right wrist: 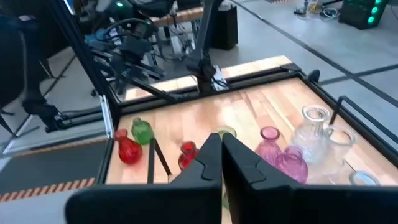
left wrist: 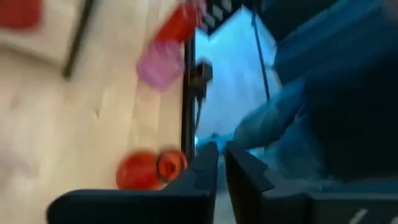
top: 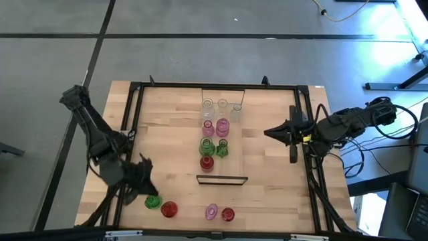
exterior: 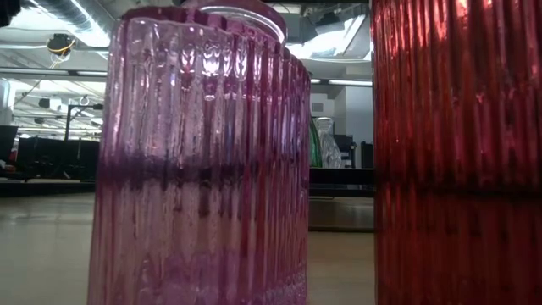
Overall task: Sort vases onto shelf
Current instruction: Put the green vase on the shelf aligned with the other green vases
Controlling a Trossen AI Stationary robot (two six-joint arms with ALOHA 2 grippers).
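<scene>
The shelf (top: 234,164) lies along the middle of the table. On it stand clear vases (top: 223,104), pink vases (top: 223,126), green vases (top: 206,144) and a red vase (top: 206,163). Near the table's near edge stand a green vase (top: 152,201), a red vase (top: 168,209), a pink vase (top: 211,213) and another red vase (top: 228,214). My left gripper (top: 144,179) is shut with nothing in it, just beyond the green vase at the near left; its wrist view shows the red vase (left wrist: 146,169) beside the fingers. My right gripper (top: 269,132) is shut, raised to the right of the shelf.
A black metal frame (top: 134,114) runs around the tabletop's edges. The pink vase (exterior: 199,161) and the red vase (exterior: 461,152) fill the low view. Bare wood lies on both sides of the shelf. Cables and gear stand off the table's right side (top: 394,134).
</scene>
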